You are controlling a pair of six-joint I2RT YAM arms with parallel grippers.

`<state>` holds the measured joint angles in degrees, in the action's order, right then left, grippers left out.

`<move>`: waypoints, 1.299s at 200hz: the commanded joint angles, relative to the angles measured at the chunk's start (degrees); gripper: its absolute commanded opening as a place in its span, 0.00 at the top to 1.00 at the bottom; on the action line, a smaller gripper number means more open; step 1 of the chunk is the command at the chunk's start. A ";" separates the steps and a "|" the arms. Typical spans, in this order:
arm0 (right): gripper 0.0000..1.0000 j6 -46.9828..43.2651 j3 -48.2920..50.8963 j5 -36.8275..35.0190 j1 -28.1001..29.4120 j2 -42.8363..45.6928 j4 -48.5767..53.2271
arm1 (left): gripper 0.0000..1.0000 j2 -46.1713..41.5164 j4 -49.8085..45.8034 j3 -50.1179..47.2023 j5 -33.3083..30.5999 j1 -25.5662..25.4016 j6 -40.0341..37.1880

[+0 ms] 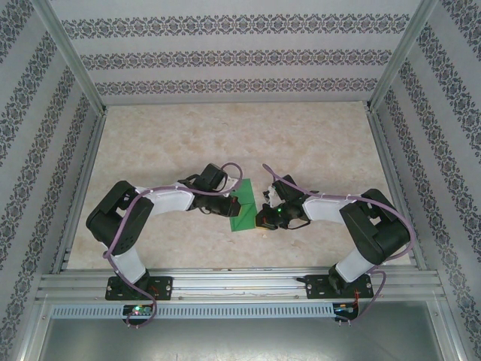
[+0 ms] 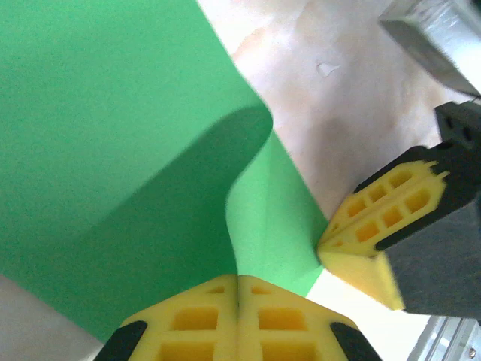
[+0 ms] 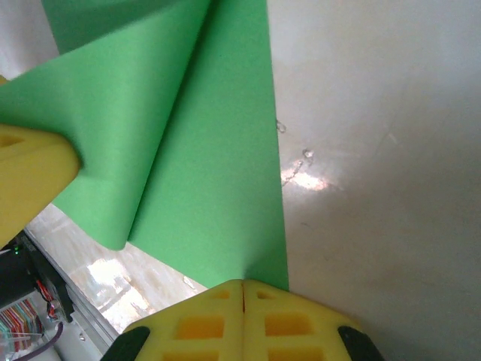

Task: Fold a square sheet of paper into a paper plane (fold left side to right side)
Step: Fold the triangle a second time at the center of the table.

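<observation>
**Location.** The square sheet of paper (image 1: 244,214) lies on the pale marbled table (image 1: 225,135), near its centre, between the two grippers.

**Orientation.** From above, the visible green patch has its long axis running far to near, with the near end leaning slightly right. Its edges are straight and its corners square. In the left wrist view, part of the sheet (image 2: 113,150) rises off the table in a soft curl that casts a shadow on the flat part. The right wrist view shows the same raised flap lying over the flat layer.

**Left gripper** (image 2: 237,301). The yellow fingers are pressed together, and the raised curl runs into the seam between them, so the paper appears to be pinched there.

**Right gripper** (image 3: 242,301). The fingers are pressed together with their tips at the sheet's near corner. I cannot tell whether paper lies between them.

**Markings.** Any lettering on the small lit board (image 1: 139,310) at the front rail (image 1: 240,284) is too small to read.
</observation>
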<state>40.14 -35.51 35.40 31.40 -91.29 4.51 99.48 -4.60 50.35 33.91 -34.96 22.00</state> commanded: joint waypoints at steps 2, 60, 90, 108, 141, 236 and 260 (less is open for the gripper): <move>1.00 -1.14 -0.18 -1.56 0.29 -1.44 2.96 | 0.96 0.05 0.81 -0.73 0.77 1.20 -1.59; 1.00 -1.20 -0.09 -1.74 0.18 -1.61 3.14 | 0.94 1.15 2.59 -0.87 2.33 1.56 -1.52; 1.00 -1.21 -0.09 -1.74 0.24 -1.70 3.24 | 0.94 0.93 2.87 -1.57 1.35 1.77 -1.35; 1.00 -1.20 -0.22 -1.74 0.22 -1.83 3.35 | 0.94 1.04 2.94 -1.92 1.16 2.03 -1.35; 1.00 -1.21 -0.35 -1.64 0.24 -1.97 3.32 | 0.94 1.50 3.03 -2.18 0.94 2.31 -1.35; 1.00 -1.20 -0.35 -1.56 0.24 -2.14 3.48 | 0.93 1.94 3.89 -2.30 0.37 3.14 -1.34; 1.00 -1.20 -0.27 -1.56 0.24 -2.23 3.60 | 0.93 2.11 4.04 -2.13 0.41 3.31 -1.43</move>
<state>40.12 -35.86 35.66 31.38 -91.66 4.95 100.68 -2.07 48.49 34.44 -32.53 21.85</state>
